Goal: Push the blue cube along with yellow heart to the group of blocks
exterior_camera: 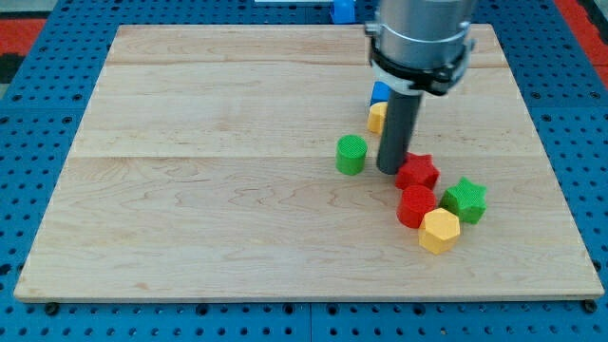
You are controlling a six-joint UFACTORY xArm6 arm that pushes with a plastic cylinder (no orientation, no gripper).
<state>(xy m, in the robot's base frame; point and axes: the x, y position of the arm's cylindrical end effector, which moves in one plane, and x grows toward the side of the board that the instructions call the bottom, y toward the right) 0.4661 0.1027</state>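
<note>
The blue cube [379,92] and the yellow heart [377,117] sit together just right of the board's centre, toward the view's top, both partly hidden behind my rod. My tip [390,170] rests on the board below them, between the green cylinder [351,154] on its left and the red star [417,172] on its right, close to the star. The group lies lower right: the red star, a red cylinder [415,205], a green star [465,199] and a yellow hexagon [439,230].
The wooden board [190,190] lies on a blue pegboard surface. Another blue object [343,10] sits beyond the board's top edge. The arm's grey body [420,33] hangs over the board's upper right.
</note>
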